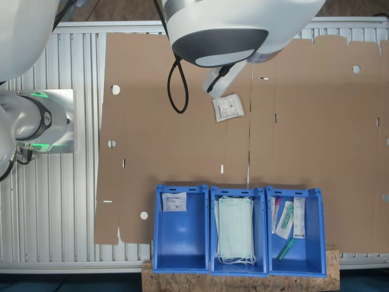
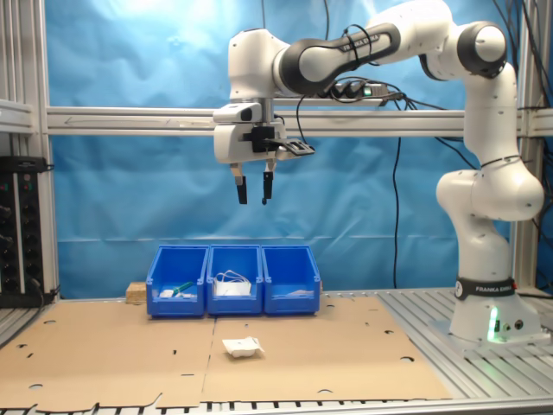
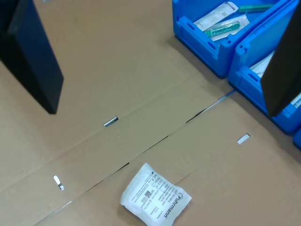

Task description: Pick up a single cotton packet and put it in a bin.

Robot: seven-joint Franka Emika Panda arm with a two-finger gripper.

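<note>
A small square white cotton packet [image 1: 228,107] with black print lies flat on the brown cardboard, apart from the bins; it also shows as the cotton packet [image 2: 243,347] [image 3: 156,197] in the other two views. My gripper [image 2: 253,188] hangs high above the cardboard, roughly over the packet, open with nothing between its dark fingers [image 3: 35,66]. In the wrist view the gripper [image 3: 164,112] frames bare cardboard, with the packet below the gap. Three blue bins stand in a row; one bin [image 1: 182,240] holds a similar white packet [image 1: 174,201].
The middle bin [image 1: 213,243] holds pale green face masks [image 1: 236,230]. The third bin [image 1: 315,243] holds long strip packets and green items. A wooden block [image 1: 243,281] sits under the bins. The robot base [image 2: 486,316] stands on a ribbed metal table beside the cardboard.
</note>
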